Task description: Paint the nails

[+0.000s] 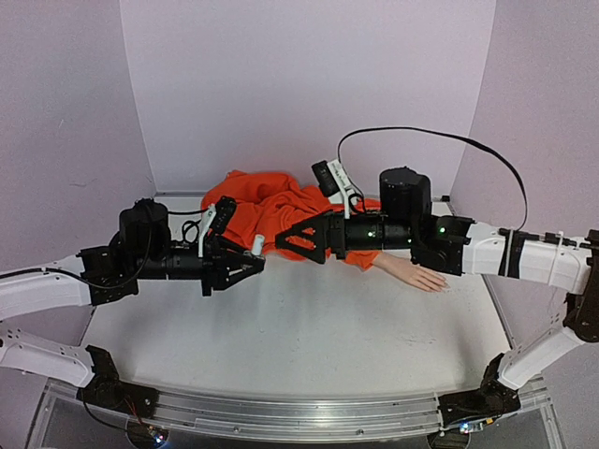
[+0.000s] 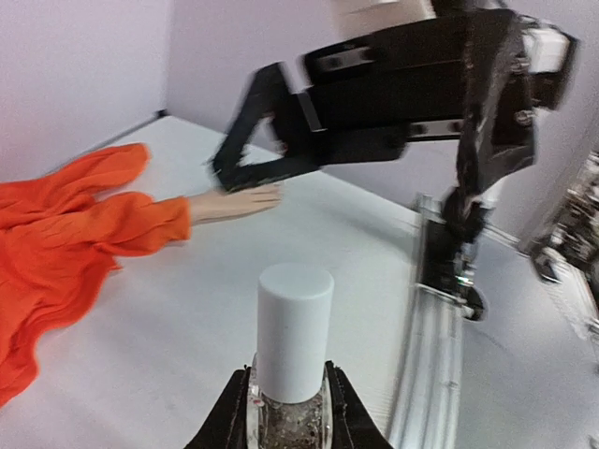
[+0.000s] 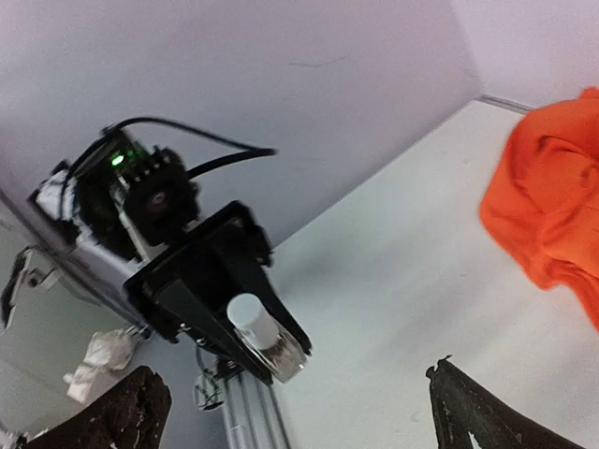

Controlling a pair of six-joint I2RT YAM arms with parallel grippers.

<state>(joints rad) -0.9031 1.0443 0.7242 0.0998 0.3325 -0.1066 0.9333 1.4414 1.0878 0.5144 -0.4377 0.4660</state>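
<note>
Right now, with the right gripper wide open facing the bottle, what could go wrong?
The right gripper could bump the bottle in the shut left gripper instead of closing around its white cap. The right arm hangs in front of the mannequin hand, so lowering it backward might strike that hand.

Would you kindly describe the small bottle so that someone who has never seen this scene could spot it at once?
Start at the white table and follow the left arm inward to the left gripper. Held between its jaws is the bottle: small, clear glass under a tall white cylindrical cap, unlike the soft orange sleeve and pale mannequin hand lying farther back.
</note>
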